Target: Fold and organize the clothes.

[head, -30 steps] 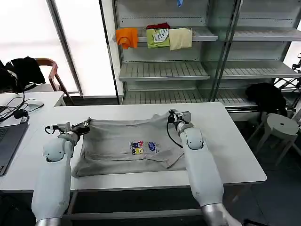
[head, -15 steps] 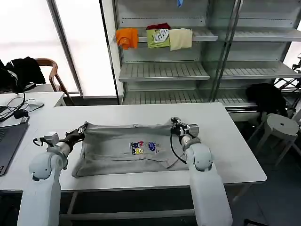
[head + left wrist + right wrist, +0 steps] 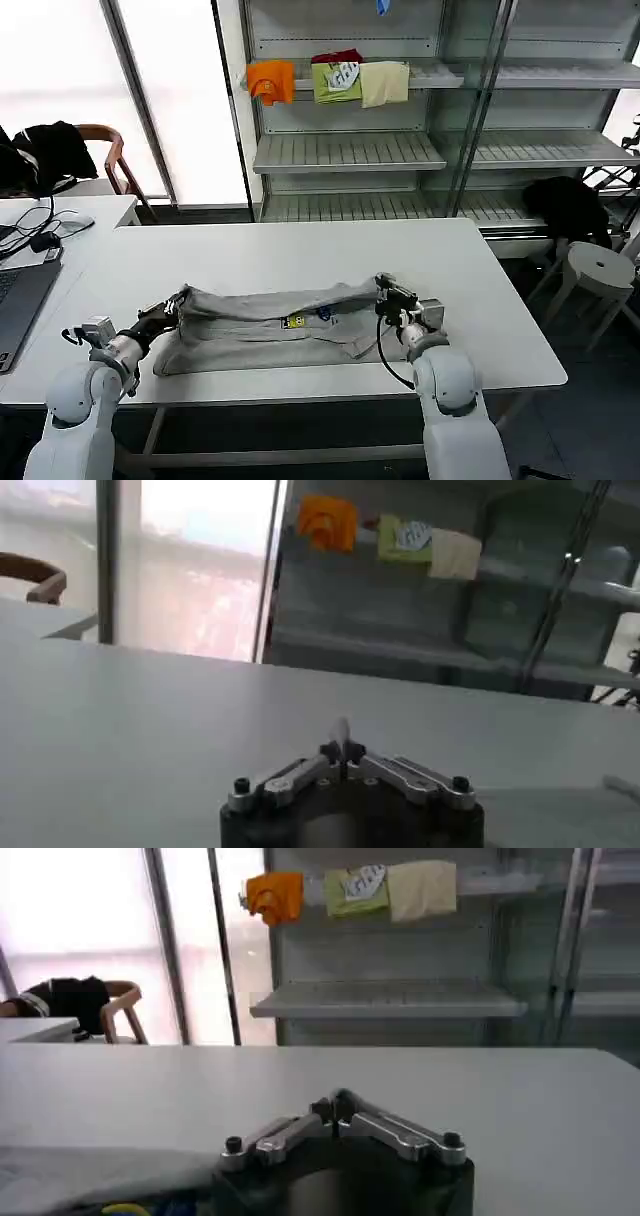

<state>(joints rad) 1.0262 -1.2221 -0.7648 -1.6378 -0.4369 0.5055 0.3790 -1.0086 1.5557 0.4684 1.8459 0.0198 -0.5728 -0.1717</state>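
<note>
Left gripper [image 3: 172,303] and right gripper [image 3: 385,288] each pinch a far corner of the grey shirt [image 3: 270,325], apparently clenched. The shirt lies near the white table's [image 3: 300,245] front edge, half folded; finishing and tidying remain.

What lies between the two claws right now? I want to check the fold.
In the head view, the grey shirt spans between the left claw and right claw, each pinching a top corner.

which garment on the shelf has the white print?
The green garment, middle of the three on the shelf; the orange garment and cream garment look plain.
</note>
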